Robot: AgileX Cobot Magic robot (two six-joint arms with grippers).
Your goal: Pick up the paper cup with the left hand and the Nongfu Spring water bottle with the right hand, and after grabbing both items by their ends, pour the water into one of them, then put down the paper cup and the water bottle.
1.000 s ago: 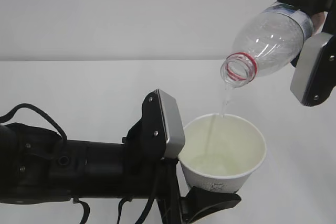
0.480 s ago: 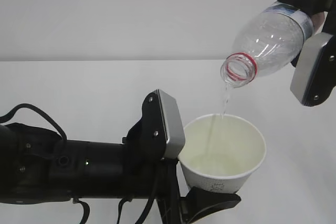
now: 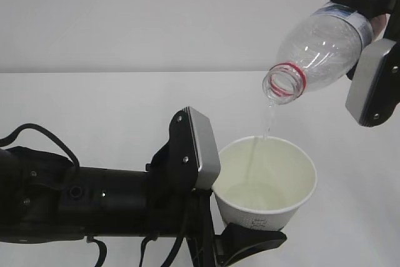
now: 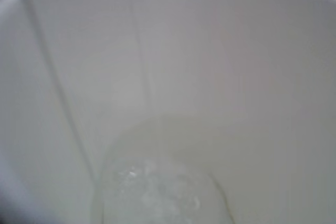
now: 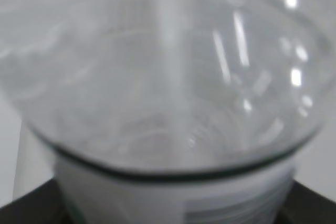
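Note:
The white paper cup [image 3: 275,173] stands upright in the air, with my left gripper [image 3: 250,226] shut round its lower wall. Its grey plate [image 3: 201,148] sits to the cup's left. Above and to the right, the clear Nongfu Spring water bottle [image 3: 319,48] tilts mouth-down, its red neck ring [image 3: 286,82] over the cup. My right gripper [image 3: 369,35] is shut on the bottle's labelled part. A thin stream of water [image 3: 267,117] falls into the cup. The left wrist view looks into the cup [image 4: 220,66], with bubbling water [image 4: 157,187] at its bottom. The bottle [image 5: 168,72] fills the right wrist view.
A white table [image 3: 94,104] stretches under both arms, with a plain pale wall [image 3: 156,10] behind it. My thick black left arm [image 3: 81,201] and its cables [image 3: 44,132] fill the lower left.
Neither arm has moved. The thin stream keeps running from the bottle's mouth into the cup.

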